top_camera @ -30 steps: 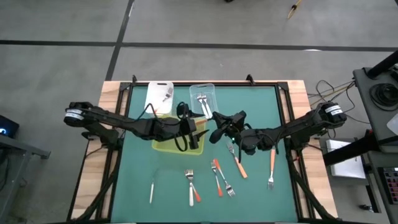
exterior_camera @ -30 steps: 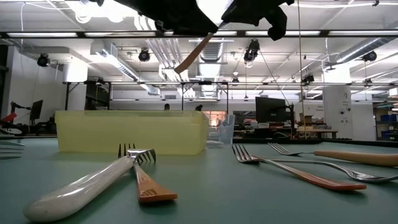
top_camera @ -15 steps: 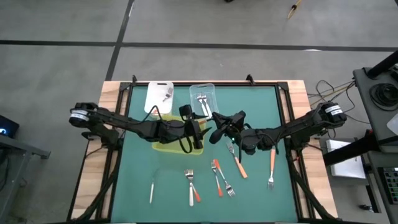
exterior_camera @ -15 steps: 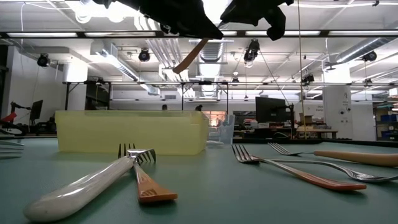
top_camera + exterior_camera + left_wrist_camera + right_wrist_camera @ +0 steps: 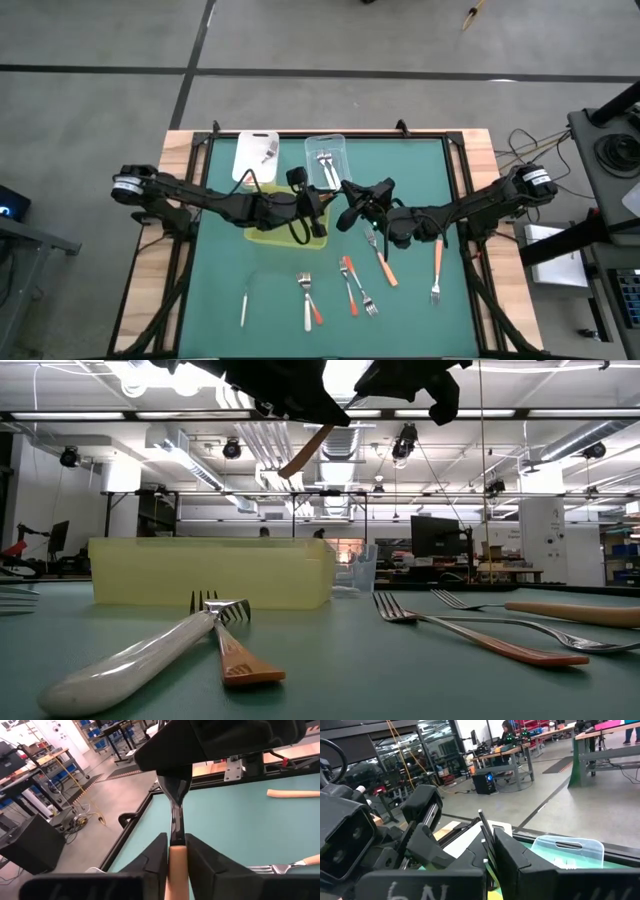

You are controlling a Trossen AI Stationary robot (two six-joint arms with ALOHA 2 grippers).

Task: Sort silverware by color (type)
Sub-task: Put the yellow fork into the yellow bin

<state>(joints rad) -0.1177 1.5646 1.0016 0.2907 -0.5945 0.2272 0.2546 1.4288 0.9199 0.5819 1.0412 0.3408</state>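
Observation:
An orange-handled utensil hangs in the air over the right end of the yellow tray, between both grippers. My left gripper comes from the table's left and is shut on the orange handle. My right gripper comes from the right and is shut on the metal head end. More silverware lies flat on the green mat: orange-handled forks, a fork crossed with a white-handled one, and a thin white piece. My left gripper pinches the orange handle between its two fingers, just behind where it meets the metal neck. The fingers come roughly level from the table's left and lie along the utensil. The utensil is lifted clear and slants, its handle end lower. My right gripper holds the utensil's metal head, which disappears between its dark fingers. It comes level from the table's right. The fingers hide how the head sits between them.
A white cutting board and a clear tub holding forks are at the far edge behind the tray. In the low view a white-handled fork and orange-handled forks lie close in front.
My left gripper has edged toward the right gripper and a little down, so that it now stands over the utensil's orange handle. The utensil and my right gripper have stayed where they were.

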